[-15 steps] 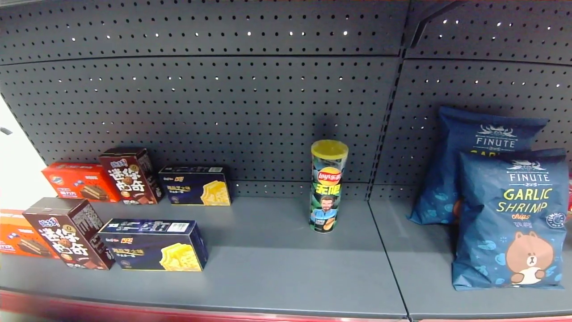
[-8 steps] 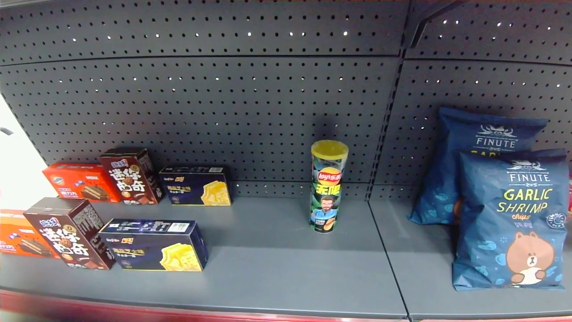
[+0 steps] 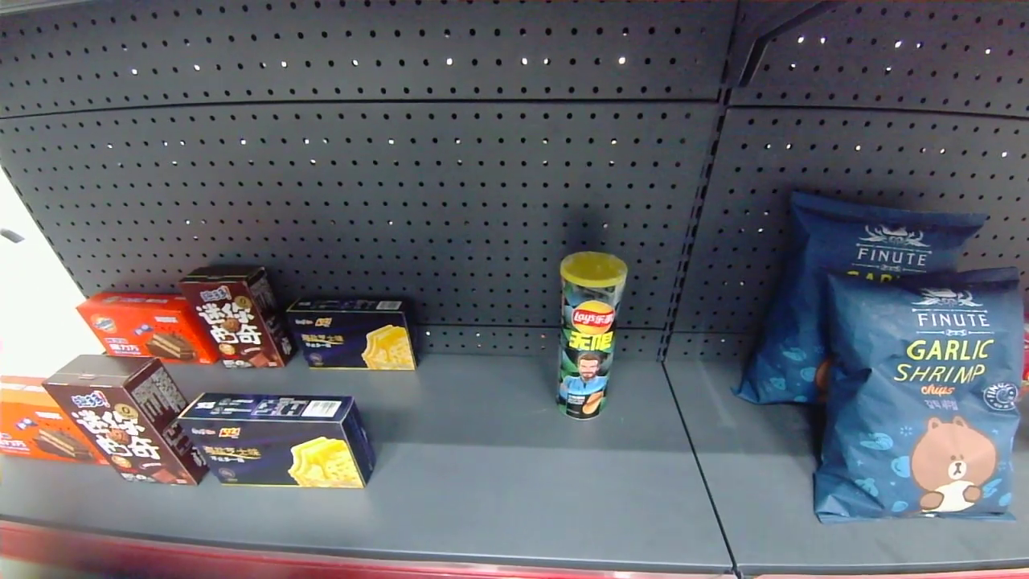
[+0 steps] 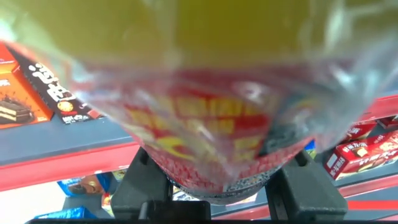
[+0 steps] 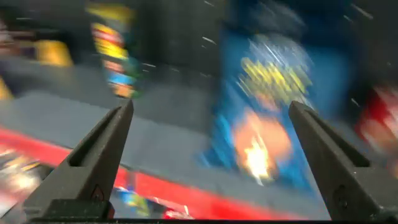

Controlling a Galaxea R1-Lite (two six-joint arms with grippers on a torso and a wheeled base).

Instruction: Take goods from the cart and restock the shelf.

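Plainly, the load was in my left gripper. Its two dark fingers were closed against the sides of a red-and-yellow snack package in glossy wrap. The package sat so close to the wrist lens that I could not tell which way its long axis ran.

Ahead of that gripper, past the package, lay the shelf. Its red front lip stood between the gripper and the grey deck. A brown box and an orange box were on the deck beyond the lip, off to one side of the package. I judged the left gripper to be out in front of the shelf's box end, short of the lip.

My right gripper was spread wide with nothing between its fingers. It faced the deck from out front, with the chip can standing upright ahead to one side and the blue chip bags ahead to the other.

The placing would fall to the left arm. The package had to travel forward over the lip onto bare deck, clear of the boxes.
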